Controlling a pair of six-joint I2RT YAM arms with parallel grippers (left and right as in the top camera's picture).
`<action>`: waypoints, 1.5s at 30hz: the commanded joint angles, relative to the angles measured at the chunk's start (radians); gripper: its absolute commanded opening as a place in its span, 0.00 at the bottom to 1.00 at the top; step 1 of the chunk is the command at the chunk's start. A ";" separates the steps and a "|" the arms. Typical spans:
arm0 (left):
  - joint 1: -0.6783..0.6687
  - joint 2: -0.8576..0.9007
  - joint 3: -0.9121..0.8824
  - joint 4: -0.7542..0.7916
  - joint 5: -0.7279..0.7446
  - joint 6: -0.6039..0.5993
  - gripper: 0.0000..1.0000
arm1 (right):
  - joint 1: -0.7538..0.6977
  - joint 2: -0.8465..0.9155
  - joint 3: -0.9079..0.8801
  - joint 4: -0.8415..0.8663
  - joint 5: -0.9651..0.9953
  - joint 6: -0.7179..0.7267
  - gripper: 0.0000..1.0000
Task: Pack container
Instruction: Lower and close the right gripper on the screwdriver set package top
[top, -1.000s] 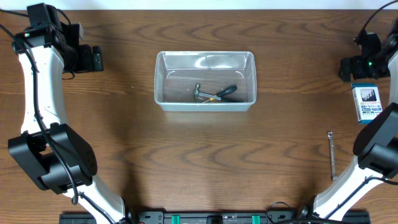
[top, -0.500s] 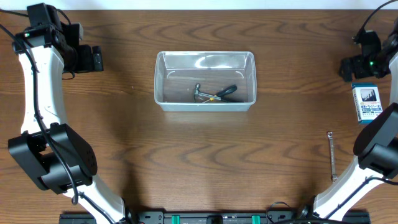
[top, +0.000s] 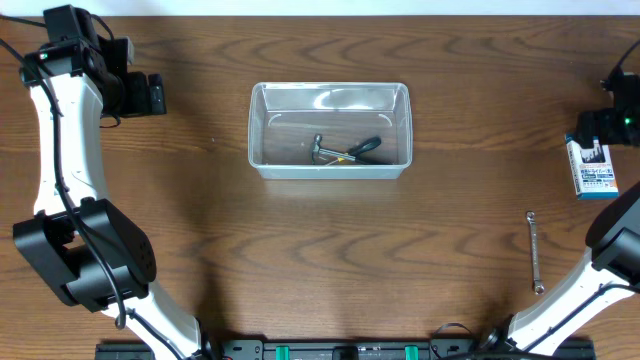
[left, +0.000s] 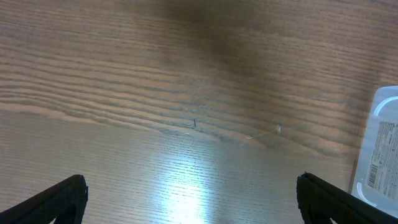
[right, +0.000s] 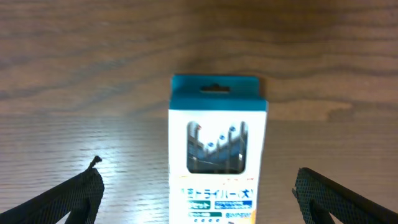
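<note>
Right gripper (right: 199, 190), jaws wide and empty, has swung over the blue-and-white box (right: 217, 143) directly beneath; probably grasping it next for the container (top: 285, 125) well away.

Left tool (top: 150, 95) wide open, reaching far forward, right tool (right: 198, 193) likewise — jaws spread, nothing held

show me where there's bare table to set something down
Bare wood lies between the left pincer and the container, and all along the near side, left of the wrench. Crowded at the right edge: the right pincer hangs over the blue-and-white box.
</note>
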 joint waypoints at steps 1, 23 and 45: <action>0.002 0.007 -0.008 -0.003 -0.012 0.010 0.98 | -0.008 0.026 0.018 -0.001 0.029 0.015 0.99; 0.002 0.007 -0.008 -0.003 -0.012 0.010 0.98 | -0.015 0.121 0.018 -0.047 0.081 0.014 0.99; 0.002 0.007 -0.008 -0.003 -0.012 0.010 0.98 | -0.045 0.134 0.018 -0.045 0.079 0.002 0.99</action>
